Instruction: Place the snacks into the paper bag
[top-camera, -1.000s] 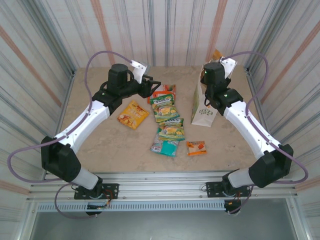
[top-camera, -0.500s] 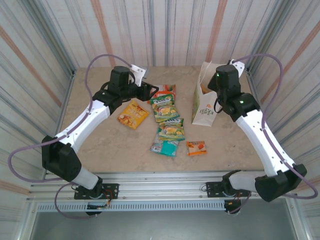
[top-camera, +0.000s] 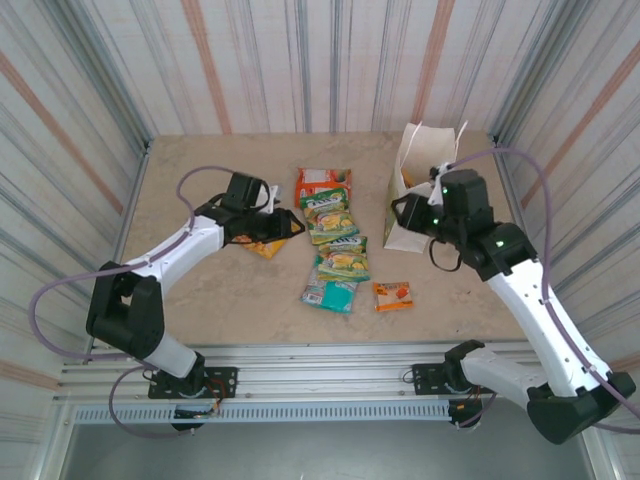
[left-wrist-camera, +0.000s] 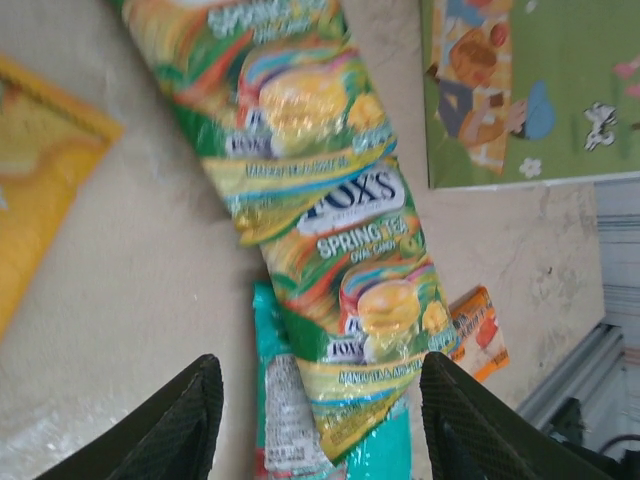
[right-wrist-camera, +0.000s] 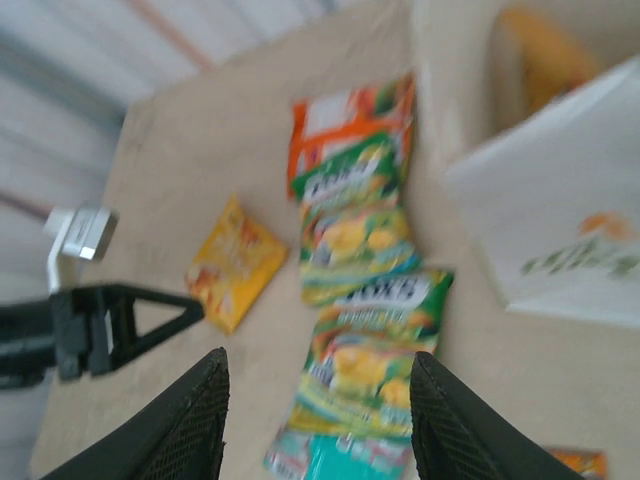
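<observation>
Foil is flat and slick, so for the left pick: straddle a short edge, pinch the crimped seam, and lift straight up before swinging to the bag.

Left claw (top-camera: 290, 226) is roughly half open, holds nothing, and sits low over the counter (top-camera: 200, 300). From above it covers part of the yellow packet (top-camera: 262, 245), tips pointing at the green packets (top-camera: 328, 215). On its wrist camera the green packet next to the teal one (left-wrist-camera: 350, 300) lies between the fingers, with the yellow at the left edge. Target is probably green, but I can't be sure.

The teal packet (top-camera: 328, 292) and small orange packet (top-camera: 393, 295) lie nearer the bases. The orange-red packet (top-camera: 322, 182) is at the far end of the row.

The paper bag (top-camera: 415, 150) stands upright just right of the row, mouth open. The blurry orange shape inside is likely a packet.

Right claw (top-camera: 403, 212) hangs at the bag's left face, jaws apart, empty.
</observation>
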